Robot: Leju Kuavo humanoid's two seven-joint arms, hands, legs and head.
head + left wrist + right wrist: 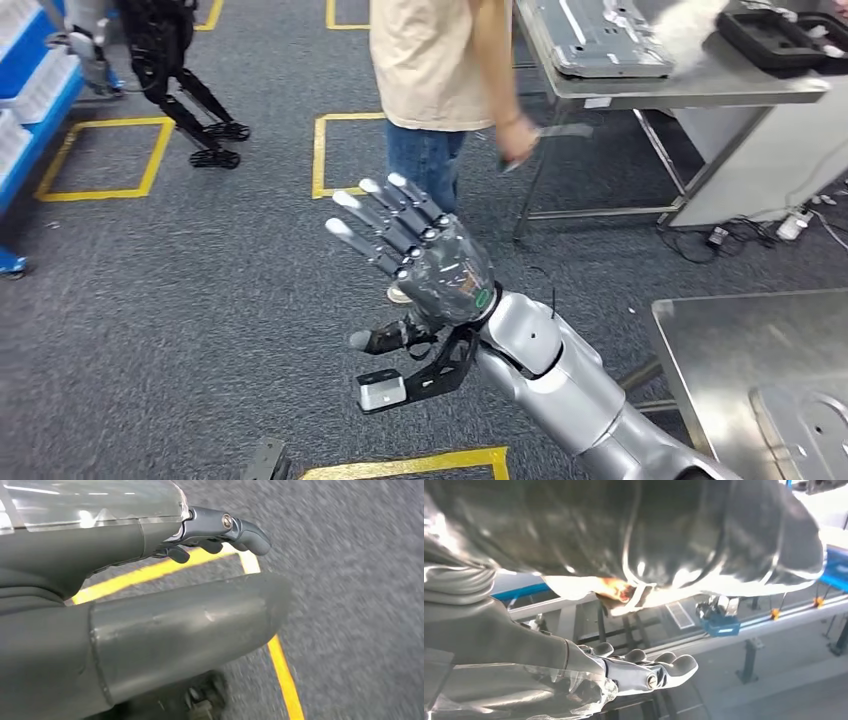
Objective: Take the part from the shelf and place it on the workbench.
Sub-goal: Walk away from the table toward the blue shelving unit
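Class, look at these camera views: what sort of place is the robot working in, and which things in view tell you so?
Probably a factory or workshop floor: yellow floor markings box off bays on grey carpet, steel workbenches carry metal parts, and blue shelving lines one side.

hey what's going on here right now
The robot's right hand is raised over the grey carpet with its fingers spread, holding nothing. A person in a beige shirt and jeans stands just beyond it, next to a metal table that carries a flat grey part. The left hand hangs over a yellow floor line, also without a part. A steel workbench sits at the right.
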